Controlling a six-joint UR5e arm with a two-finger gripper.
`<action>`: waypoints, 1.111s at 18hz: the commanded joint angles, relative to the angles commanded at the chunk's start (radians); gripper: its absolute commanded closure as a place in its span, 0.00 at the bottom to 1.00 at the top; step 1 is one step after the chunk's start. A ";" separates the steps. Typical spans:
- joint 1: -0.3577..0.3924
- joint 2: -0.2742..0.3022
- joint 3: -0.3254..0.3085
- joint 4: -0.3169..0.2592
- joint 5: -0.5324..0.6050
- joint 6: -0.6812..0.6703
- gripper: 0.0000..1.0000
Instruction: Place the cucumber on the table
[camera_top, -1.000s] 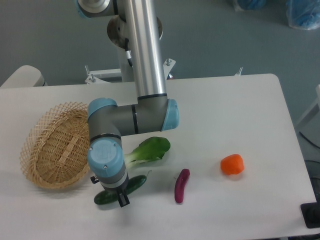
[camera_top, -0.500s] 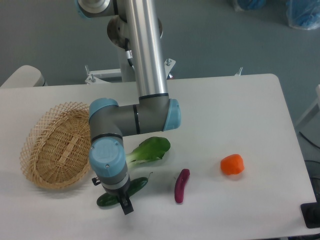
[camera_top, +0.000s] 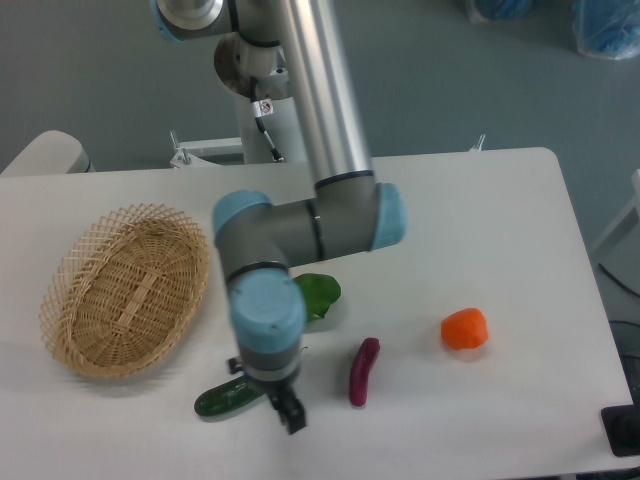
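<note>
cucumber (camera_top: 224, 400) lies flat on the white table (camera_top: 480, 220), out of the wicker basket (camera_top: 125, 290), just off the basket's near-right rim and not touching it. only its left part shows; the rest runs under the arm's wrist. gripper (camera_top: 290, 415) hangs at the cucumber's right end, seen from above, one dark finger (camera_top: 293, 420) poking out past the wrist housing; cannot tell how far the fingers are spread, nor whether they grip the cucumber. bok choy (camera_top: 320, 296) sits on the table right of the basket and behind the cucumber, half covered by the blue wrist joint. purple eggplant (camera_top: 363, 371) lies right of the cucumber, near it but apart, roughly upright in the view. orange vegetable (camera_top: 465, 329), exact kind unclear, rests well to the right of the eggplant. basket lies level on the table, nothing visible inside.
</note>
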 joint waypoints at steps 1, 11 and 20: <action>0.012 -0.002 0.002 0.000 0.002 0.017 0.00; 0.109 -0.064 0.124 -0.075 0.040 0.143 0.00; 0.129 -0.086 0.149 -0.068 0.066 0.229 0.00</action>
